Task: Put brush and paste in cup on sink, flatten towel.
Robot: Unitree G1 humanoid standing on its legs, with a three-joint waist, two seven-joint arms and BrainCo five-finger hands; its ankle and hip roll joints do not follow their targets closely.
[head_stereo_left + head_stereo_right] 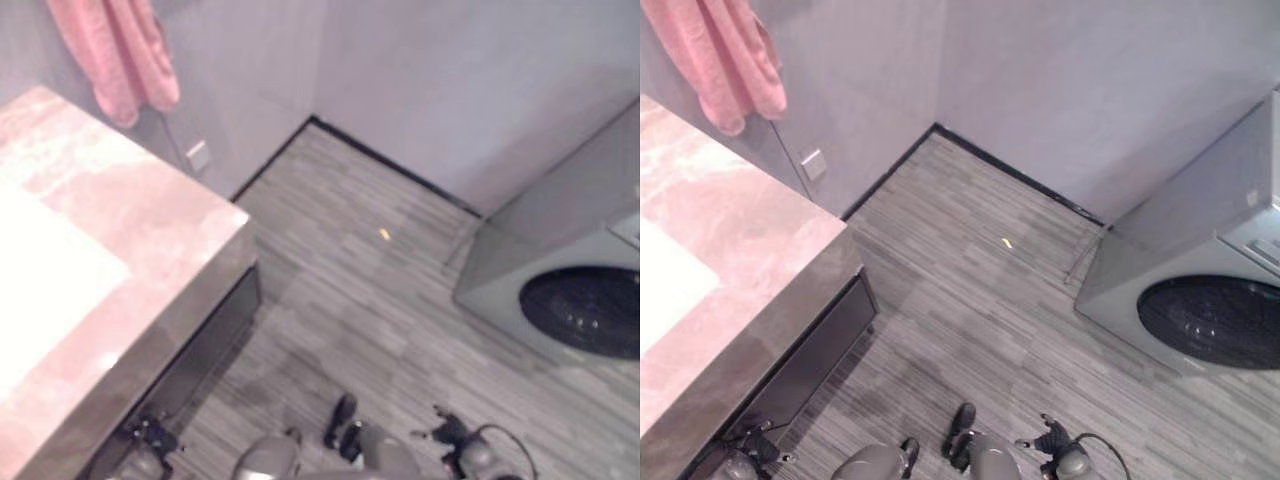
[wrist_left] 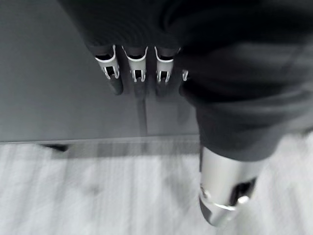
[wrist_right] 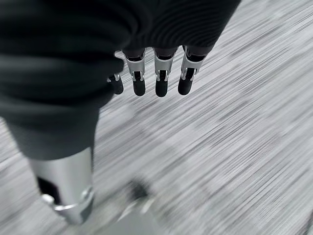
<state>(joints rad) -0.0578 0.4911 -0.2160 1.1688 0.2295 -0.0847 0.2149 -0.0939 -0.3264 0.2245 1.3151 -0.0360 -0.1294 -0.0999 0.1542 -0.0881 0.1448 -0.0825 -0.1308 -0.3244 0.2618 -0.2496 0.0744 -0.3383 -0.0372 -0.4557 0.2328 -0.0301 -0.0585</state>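
Note:
A pink towel (image 1: 115, 55) hangs bunched on the wall above the far end of the pink marble counter (image 1: 150, 210). A white sink basin (image 1: 40, 280) is set into that counter at the left. My left hand (image 2: 137, 73) hangs low beside the dark cabinet front (image 2: 58, 98), its fingers straight and holding nothing. My right hand (image 3: 161, 78) hangs over the grey plank floor (image 3: 234, 147), fingers straight and empty. Both hands sit at the lower edge of the head views, the left hand (image 1: 150, 435) by the cabinet base and the right hand (image 1: 452, 432) over the floor.
A grey washing machine (image 1: 570, 290) with a dark round door stands at the right. A wall socket (image 1: 198, 156) sits below the towel. A small yellow scrap (image 1: 384, 234) lies on the floor near the corner. The counter's corner (image 1: 240, 225) juts toward the floor.

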